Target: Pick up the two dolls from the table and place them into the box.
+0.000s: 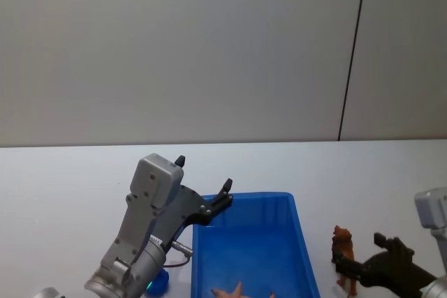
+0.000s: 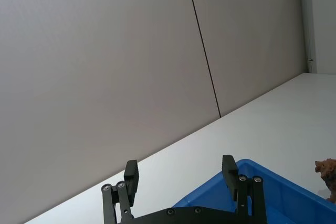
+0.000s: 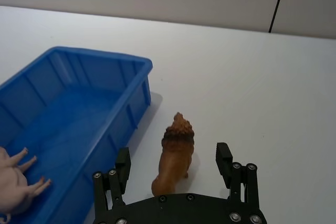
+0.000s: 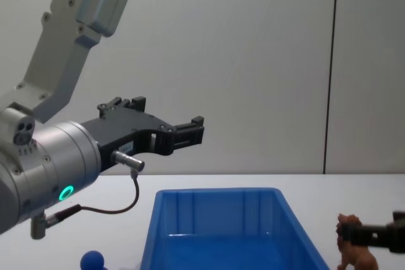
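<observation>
The brown lion doll [image 3: 176,153] stands upright on the white table [image 3: 252,82], just right of the blue box [image 3: 100,54]. My right gripper [image 3: 173,156] is open, one finger on either side of the lion, not closed on it. The head view shows the same lion [image 1: 343,248] with the right gripper [image 1: 360,250] around it. A dark-blue doll with a ball top [image 4: 93,260] stands on the table left of the box [image 4: 215,213], partly hidden under my left arm. My left gripper [image 1: 204,174] hangs open and empty above the box's far left corner.
A pink limbed toy [image 3: 13,182] lies inside the box at its near end. The left arm's large grey body [image 4: 44,156] looms over the table's left side. Bare white tabletop stretches behind and to the right of the box.
</observation>
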### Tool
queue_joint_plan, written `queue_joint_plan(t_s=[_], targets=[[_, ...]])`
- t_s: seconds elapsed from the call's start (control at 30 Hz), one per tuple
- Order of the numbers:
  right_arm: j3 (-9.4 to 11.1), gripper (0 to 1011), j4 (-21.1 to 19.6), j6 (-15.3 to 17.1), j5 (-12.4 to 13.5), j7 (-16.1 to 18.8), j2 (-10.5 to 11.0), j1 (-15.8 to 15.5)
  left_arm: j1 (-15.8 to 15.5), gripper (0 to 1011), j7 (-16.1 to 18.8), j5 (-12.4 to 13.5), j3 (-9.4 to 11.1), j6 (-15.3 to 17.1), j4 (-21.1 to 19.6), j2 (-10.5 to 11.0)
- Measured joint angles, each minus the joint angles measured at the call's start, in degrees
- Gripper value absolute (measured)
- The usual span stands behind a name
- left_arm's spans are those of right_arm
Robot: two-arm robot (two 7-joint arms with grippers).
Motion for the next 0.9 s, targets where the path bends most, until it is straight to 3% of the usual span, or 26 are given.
queue_joint_plan(t_s=[0.23, 0.43, 0.9], targets=[[-0.2, 1001, 2.5, 1.1, 0.9, 0.3, -0.6, 0.2, 0.0, 1002, 0.0, 0.0, 0.0, 0.0, 0.0, 0.0], [-0.6, 902, 4.7, 1.4, 1.6, 0.7, -1.3, 0.8, 0.0, 1003, 0.0, 0.0, 0.0, 0.0, 0.0, 0.0], [-1.0, 460, 7.3, 0.9, 2.3, 1.0, -2.3, 1.4, 0.0, 1003, 0.0, 0.0, 0.0, 0.0, 0.0, 0.0]])
